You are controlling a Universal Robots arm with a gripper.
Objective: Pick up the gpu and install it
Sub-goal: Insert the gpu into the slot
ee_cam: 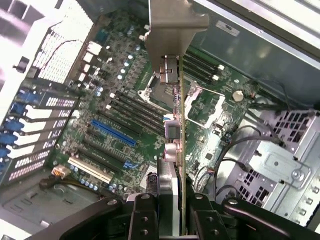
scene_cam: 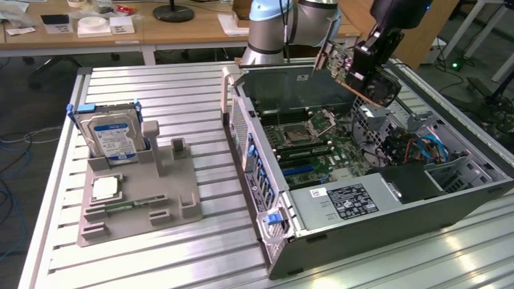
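Black robot gripper [scene_cam: 368,55], its fingers partly closed, grips the gpu [scene_cam: 353,72], a thin rectangular circuit card with a silver-grey metal end bracket. It holds the card tilted in the air above the open grey metal computer case [scene_cam: 386,223]. From the wrist, the card hangs edge-on over the green motherboard [ee_cam: 120,110], not touching it.

The tool [ee_cam: 172,222] clamps the graphics card [ee_cam: 175,132] edge-on, its metal bracket [ee_cam: 172,25] at the far end. The card hangs over the green motherboard [ee_cam: 125,85], apart from the blue slot [ee_cam: 112,132].
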